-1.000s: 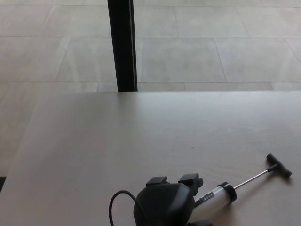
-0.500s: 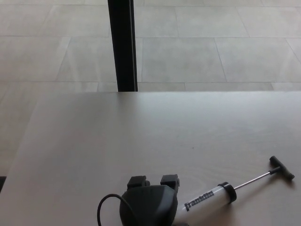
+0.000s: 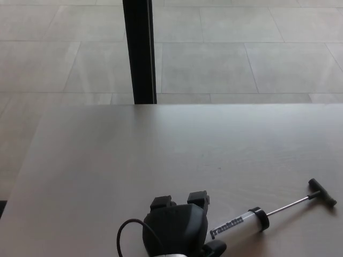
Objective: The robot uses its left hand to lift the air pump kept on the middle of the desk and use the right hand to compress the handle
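Air pump (image 3: 244, 224) lies flat on desk (image 3: 161, 155), near its front edge, right of centre. Clear barrel carries dark lettering, black cap at rod end. Thin metal rod runs from cap up-right to black T-handle (image 3: 322, 192), fully pulled out. Left hand (image 3: 177, 227) sits just left of pump barrel, back of hand toward camera, two fingertips (image 3: 198, 198) pointing away. Thumb tip shows near barrel's left end; grip on pump cannot be told. Black cable (image 3: 126, 235) loops left of hand. Right hand out of view.
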### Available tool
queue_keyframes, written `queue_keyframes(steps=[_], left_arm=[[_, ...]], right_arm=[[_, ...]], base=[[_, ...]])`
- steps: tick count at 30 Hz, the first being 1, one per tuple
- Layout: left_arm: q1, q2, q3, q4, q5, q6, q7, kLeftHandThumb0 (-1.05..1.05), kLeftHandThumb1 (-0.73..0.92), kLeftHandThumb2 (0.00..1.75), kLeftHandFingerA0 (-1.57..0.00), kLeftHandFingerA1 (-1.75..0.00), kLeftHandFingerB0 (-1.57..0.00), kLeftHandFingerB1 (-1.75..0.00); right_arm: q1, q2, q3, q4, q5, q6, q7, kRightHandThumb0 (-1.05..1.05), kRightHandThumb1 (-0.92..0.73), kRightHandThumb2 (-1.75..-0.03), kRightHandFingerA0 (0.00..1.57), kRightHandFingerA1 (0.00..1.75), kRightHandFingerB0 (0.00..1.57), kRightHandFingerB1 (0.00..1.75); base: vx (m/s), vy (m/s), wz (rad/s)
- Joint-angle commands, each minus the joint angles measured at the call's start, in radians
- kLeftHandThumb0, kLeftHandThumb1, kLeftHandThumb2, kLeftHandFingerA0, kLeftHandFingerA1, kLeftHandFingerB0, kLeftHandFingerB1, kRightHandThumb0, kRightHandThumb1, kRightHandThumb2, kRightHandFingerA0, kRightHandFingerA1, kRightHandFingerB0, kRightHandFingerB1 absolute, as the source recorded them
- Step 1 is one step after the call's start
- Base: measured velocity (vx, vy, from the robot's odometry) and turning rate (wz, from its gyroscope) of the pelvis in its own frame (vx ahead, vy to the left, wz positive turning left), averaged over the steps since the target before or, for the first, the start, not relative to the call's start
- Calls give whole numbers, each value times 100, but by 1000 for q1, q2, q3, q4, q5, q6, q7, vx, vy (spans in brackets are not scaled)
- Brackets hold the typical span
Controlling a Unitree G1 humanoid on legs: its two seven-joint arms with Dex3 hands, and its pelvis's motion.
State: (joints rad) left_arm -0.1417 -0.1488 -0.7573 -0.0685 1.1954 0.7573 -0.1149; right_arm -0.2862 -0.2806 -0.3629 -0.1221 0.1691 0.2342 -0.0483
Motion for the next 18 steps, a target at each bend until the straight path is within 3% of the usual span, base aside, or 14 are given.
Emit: queue_keyframes(steps=[1, 9, 10, 11, 12, 13, 14, 15, 16, 17, 18], left_arm=[[11, -44, 0, 2, -54, -34, 44, -72, 84, 65, -24, -65, -26, -45], [-13, -13, -31, 45, -5, 7, 1, -76, 75, 63, -14, -56, -16, -37], [-17, -3, -43, 54, 8, 5, -7, -40, 41, 102, -6, -55, 0, -50], [-19, -5, -51, 63, 18, 17, -16, -40, 37, 100, -6, -56, 0, -50], [-23, -5, -62, 76, 31, 24, -23, -92, 60, 99, -2, -54, -5, -41], [-24, -5, -64, 78, 33, 26, -25, -92, 60, 99, -2, -54, -5, -41], [-25, -6, -72, 88, 42, 28, -23, -79, 51, 98, -1, -54, -6, -42], [-31, -1, -95, 112, 74, 36, -30, -86, 53, 94, -5, -55, -7, -31], [-37, 3, -110, 126, 93, 38, -38, -91, 63, 65, -7, -55, -9, -28], [-45, 8, -126, 143, 110, 41, -46, -87, 53, 97, -5, -56, -10, -29], [-58, 12, -147, 172, 137, 47, -63, -83, 52, 97, -19, -63, 0, -28]], right_arm=[[-14, -17, 0, 7, -15, -17, 2, -65, -89, -67, 30, 65, 47, 40], [-49, -19, -1, 28, -19, -23, 4, -68, -89, -67, 30, 64, 47, 40], [-50, -19, -1, 32, -21, -24, 3, -67, -89, -67, 30, 62, 46, 40], [-54, -17, -4, 28, -19, -17, -2, -68, -89, -67, 31, 63, 47, 40], [-55, -16, -5, 27, -19, -14, -3, -67, -89, -67, 31, 66, 48, 40], [-55, -16, -6, 27, -19, -14, -3, -67, -89, -67, 31, 66, 48, 40], [-56, -15, -5, 26, -23, -10, -8, -67, -89, -67, 32, 67, 48, 40], [-60, -14, 1, 29, -28, -12, -9, -66, -89, -67, 32, 70, 47, 41], [-62, -12, 3, 30, -29, -9, -10, -67, -88, -67, 32, 69, 47, 41], [-65, -11, 4, 29, -29, -3, -12, -65, -74, -112, 33, 66, 41, 56], [-67, -10, 7, 33, -32, -6, -11, -66, -88, -67, 33, 66, 48, 41]], base=[[0, 0, 0], [0, 0, 0], [0, 0, 0], [0, 0, 0], [0, 0, 0], [0, 0, 0], [0, 0, 0], [0, 0, 0], [0, 0, 0], [0, 0, 0], [0, 0, 0]])
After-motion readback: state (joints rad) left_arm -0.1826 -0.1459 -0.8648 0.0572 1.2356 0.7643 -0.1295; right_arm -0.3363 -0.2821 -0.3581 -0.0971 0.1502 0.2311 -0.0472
